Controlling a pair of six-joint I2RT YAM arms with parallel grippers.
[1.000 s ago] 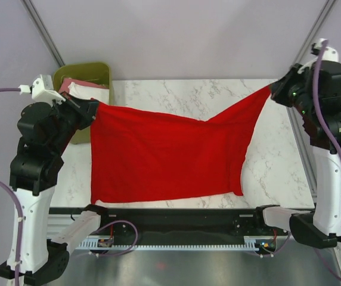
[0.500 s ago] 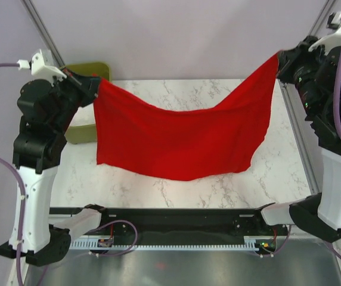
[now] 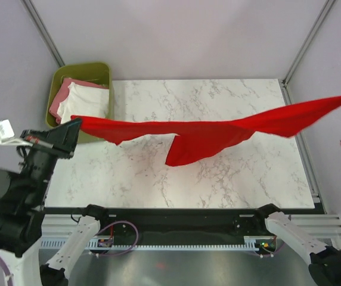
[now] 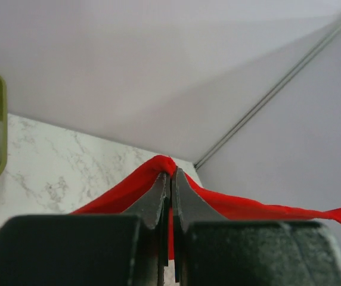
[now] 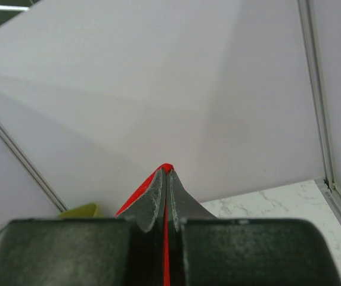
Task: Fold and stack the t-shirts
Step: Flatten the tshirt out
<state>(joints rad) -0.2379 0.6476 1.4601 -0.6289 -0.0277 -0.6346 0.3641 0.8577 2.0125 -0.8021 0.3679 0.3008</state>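
A bright red cotton t-shirt (image 3: 218,128) is hanging stretched out in mid-air.
It is spanning from the left gripper (image 4: 171,177) to the right gripper (image 5: 166,174), one loose flap drooping midway between them; a white cotton t-shirt (image 3: 87,100) and a pink cotton t-shirt (image 3: 59,102) are lying together just beyond the left gripper.

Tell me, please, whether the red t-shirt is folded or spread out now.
Spread, unfolded: the red t-shirt hangs stretched between the left tool and right tool, sagging above the table.
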